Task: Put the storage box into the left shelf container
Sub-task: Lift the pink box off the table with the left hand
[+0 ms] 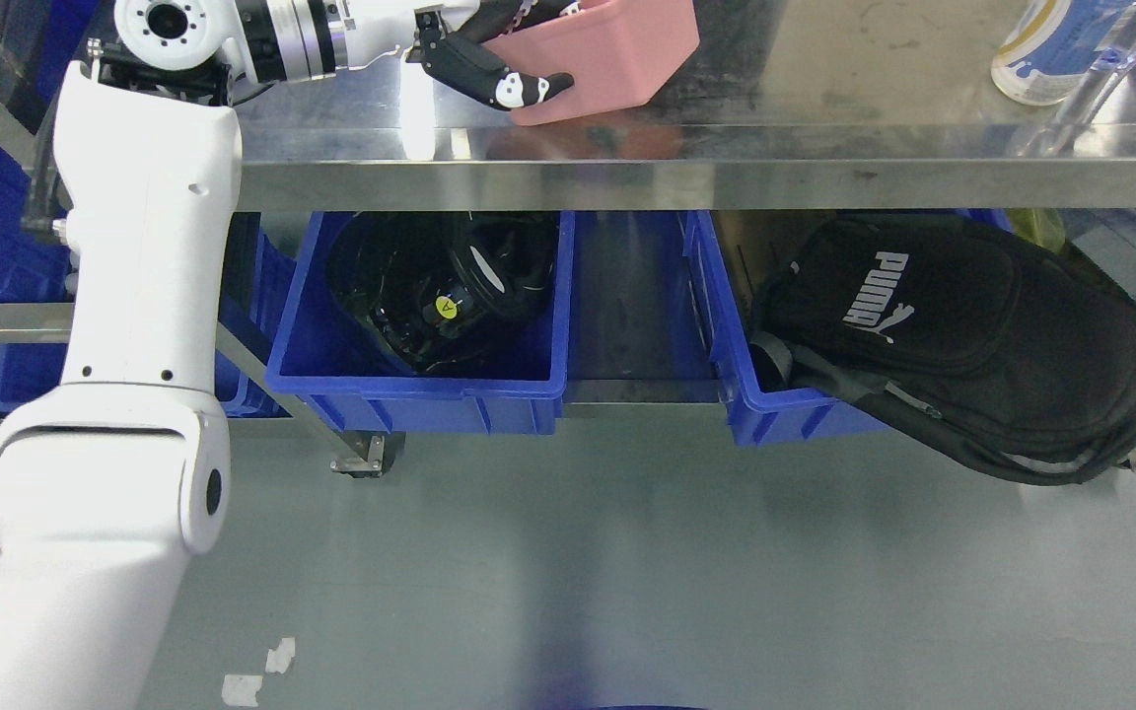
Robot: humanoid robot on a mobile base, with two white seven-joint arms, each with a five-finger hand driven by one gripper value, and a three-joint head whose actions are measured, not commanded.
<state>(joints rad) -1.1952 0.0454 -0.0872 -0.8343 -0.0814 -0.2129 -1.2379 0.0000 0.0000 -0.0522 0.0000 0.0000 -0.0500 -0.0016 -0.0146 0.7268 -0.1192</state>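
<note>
the white left arm is rising from the lower left, bending at the elbow and reaching rightward. its black left hand (489,69) is curling its fingers (529,91) in a grasp.

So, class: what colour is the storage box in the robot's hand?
Pink, seen in the head view: the storage box held by the left hand.

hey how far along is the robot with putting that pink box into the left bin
Done: the left hand has grasped the pink box, thumb on its outer wall, up on the steel tabletop. In hand: the box looks tilted, so it seems to be mid-lift or just gripped. Left: carrying it down to the left blue bin on the lower shelf, which already holds black items, and releasing it. The right arm is out of view.
</note>
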